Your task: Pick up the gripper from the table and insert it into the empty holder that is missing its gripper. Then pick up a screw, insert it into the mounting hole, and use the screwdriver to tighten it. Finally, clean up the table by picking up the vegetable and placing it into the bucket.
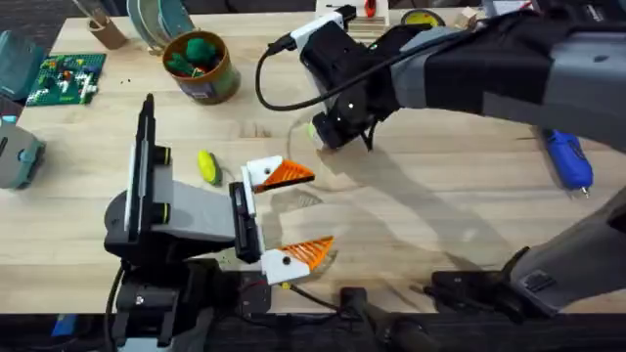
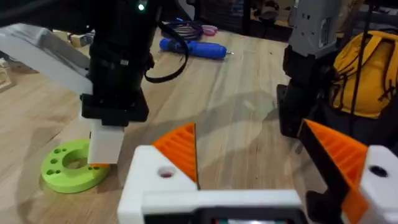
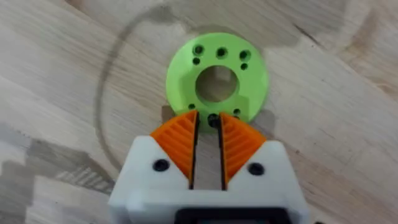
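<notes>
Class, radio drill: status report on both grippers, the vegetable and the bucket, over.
Left gripper open, empty. Right gripper nearly shut, at green ring disc rim. Vegetable on table, bucket holds green item. Path unobstructed.

Yellow-green vegetable (image 1: 207, 166); blue screwdriver (image 1: 568, 159); bright green ring disc (image 3: 217, 77).

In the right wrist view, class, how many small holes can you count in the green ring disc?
8 in view on the green ring disc: three along the far side, two just inside those, three near the right gripper. Its orange fingers may hide more.
</notes>
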{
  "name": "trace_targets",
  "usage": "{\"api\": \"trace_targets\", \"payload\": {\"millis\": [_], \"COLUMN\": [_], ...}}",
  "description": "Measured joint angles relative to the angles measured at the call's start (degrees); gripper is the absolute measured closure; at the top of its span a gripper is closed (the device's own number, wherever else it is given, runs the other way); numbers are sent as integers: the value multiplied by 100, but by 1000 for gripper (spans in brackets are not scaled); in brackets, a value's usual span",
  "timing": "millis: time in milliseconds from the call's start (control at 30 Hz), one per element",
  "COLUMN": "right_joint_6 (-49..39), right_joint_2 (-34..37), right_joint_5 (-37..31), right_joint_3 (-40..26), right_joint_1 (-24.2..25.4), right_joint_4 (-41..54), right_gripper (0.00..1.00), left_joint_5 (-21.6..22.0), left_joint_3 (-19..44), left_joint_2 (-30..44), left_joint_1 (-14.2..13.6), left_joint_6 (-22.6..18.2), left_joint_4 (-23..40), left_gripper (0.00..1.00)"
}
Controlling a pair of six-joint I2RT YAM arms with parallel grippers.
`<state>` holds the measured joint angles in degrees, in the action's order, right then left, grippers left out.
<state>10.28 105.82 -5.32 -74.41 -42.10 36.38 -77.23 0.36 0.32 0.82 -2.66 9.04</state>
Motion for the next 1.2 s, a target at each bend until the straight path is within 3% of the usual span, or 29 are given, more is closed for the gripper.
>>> {"api": "trace_targets", "payload": {"millis": [500, 1200], "right_joint_6": [0, -53], "right_joint_2": [4, -183], "right_joint_5": [-136, -124], "right_joint_3": [-13, -24], "right_joint_1": [1, -1], "right_joint_4": [-4, 46], "right_gripper": [992, 996], "left_joint_5": [-13, -13], "left_joint_3": [0, 0], "left_joint_2": [0, 0], "left_joint_1": [0, 0], "left_joint_6": [0, 0], "left_joint_4": [4, 2], "left_gripper": [8, 7]}}
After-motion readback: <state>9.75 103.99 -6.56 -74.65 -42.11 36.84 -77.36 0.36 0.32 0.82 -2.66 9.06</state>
